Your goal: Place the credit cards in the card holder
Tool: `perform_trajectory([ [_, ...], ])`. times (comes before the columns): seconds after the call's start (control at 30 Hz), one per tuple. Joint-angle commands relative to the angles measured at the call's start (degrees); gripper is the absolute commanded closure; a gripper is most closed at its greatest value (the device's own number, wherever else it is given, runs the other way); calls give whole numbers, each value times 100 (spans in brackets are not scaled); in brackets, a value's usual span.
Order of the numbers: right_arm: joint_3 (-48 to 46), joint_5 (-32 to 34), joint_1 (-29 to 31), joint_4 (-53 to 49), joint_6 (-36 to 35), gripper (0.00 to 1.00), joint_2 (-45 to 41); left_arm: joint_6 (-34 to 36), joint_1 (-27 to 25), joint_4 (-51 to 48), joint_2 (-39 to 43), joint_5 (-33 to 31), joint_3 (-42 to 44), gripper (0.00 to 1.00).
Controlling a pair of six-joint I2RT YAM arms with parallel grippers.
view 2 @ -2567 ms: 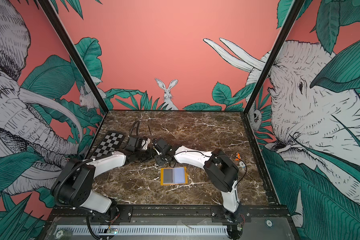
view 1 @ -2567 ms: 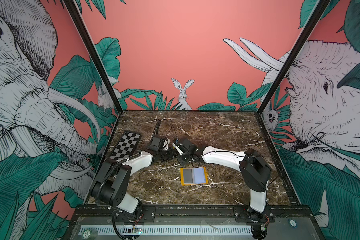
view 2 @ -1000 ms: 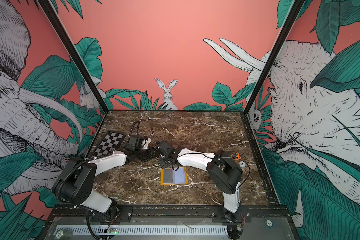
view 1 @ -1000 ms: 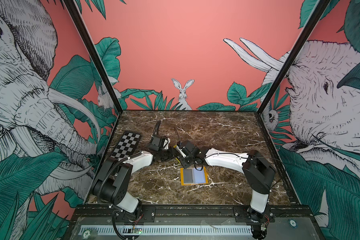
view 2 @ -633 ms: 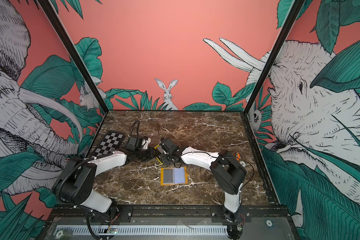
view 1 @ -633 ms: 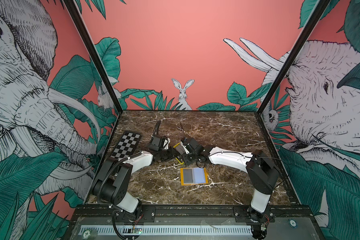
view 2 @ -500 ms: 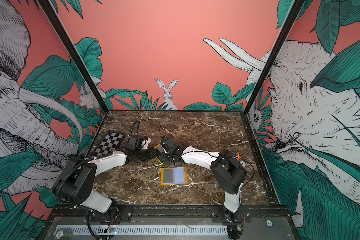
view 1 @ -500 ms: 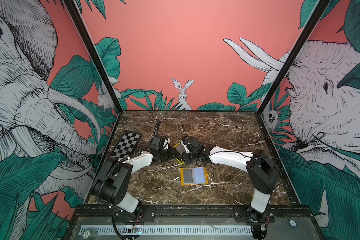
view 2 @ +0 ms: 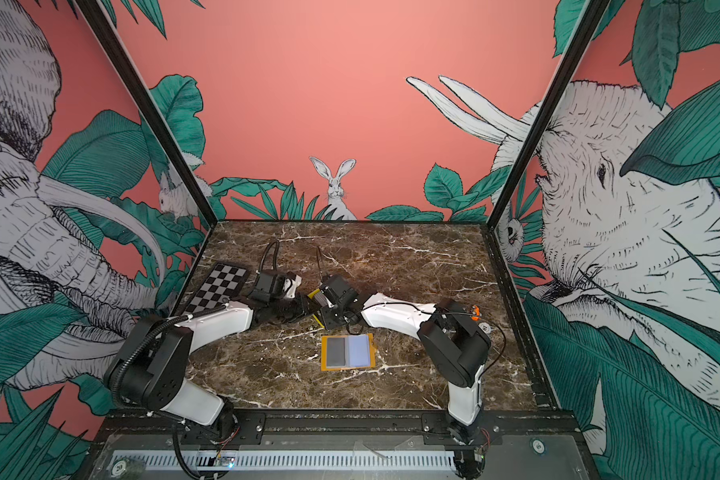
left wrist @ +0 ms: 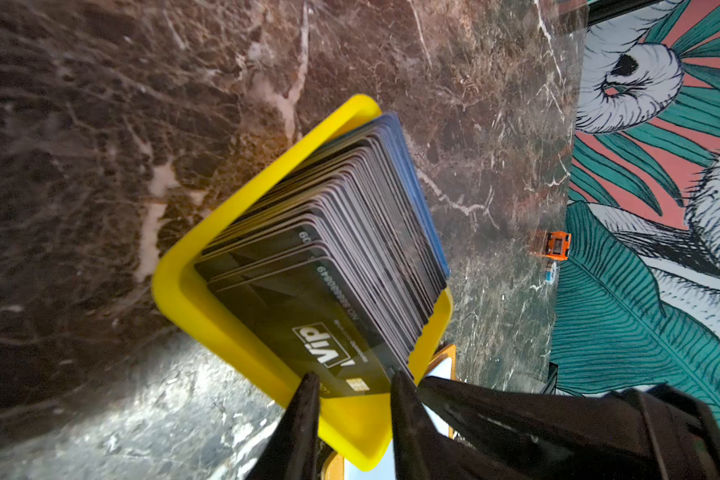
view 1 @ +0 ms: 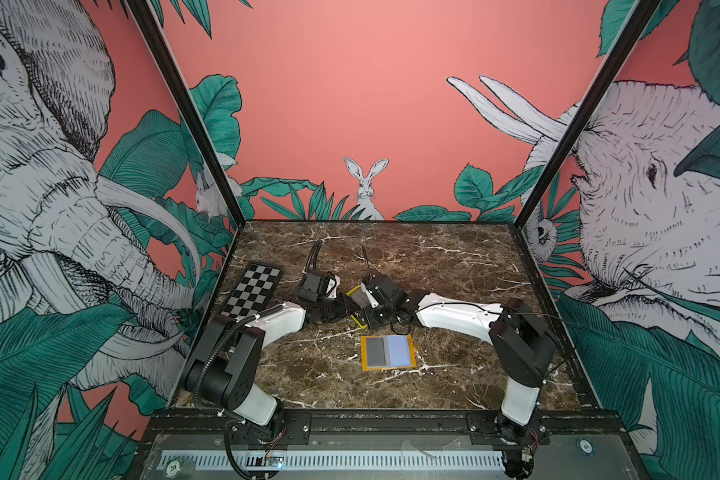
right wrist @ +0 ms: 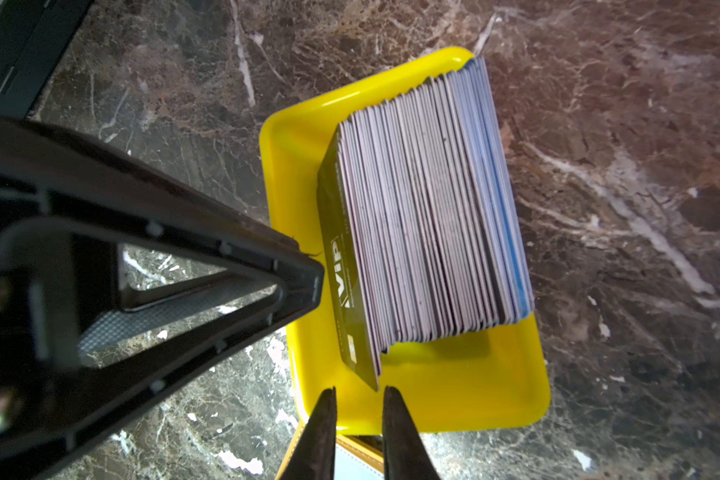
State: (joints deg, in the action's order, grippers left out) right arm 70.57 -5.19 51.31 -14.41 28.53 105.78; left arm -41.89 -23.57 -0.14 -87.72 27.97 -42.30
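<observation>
Credit cards [view 1: 358, 296] stand on edge as one stack in yellow tray [right wrist: 454, 395], centre of frame in both top views. Card holder [view 1: 363, 353] lies open and flat on worktop [view 1: 454, 257], just below the tray in frame. Front card, "VIP" face, leans off the stack at one end. Left fingers [left wrist: 306, 403] apart, that card's end between the tips; grip or mere touch, cannot tell. Right fingers [right wrist: 323, 428] narrowly parted, empty, just short of the same card's corner.
</observation>
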Motion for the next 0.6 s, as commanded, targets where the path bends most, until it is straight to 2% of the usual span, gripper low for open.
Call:
perform_trajectory([
  [0.0,141,-20,-24,32,47,79,97,49,37,-127,182,-76,4,68],
  [0.57,192,-69,-25,67,-27,81,161,49,34,-84,160,-37,12,69],
])
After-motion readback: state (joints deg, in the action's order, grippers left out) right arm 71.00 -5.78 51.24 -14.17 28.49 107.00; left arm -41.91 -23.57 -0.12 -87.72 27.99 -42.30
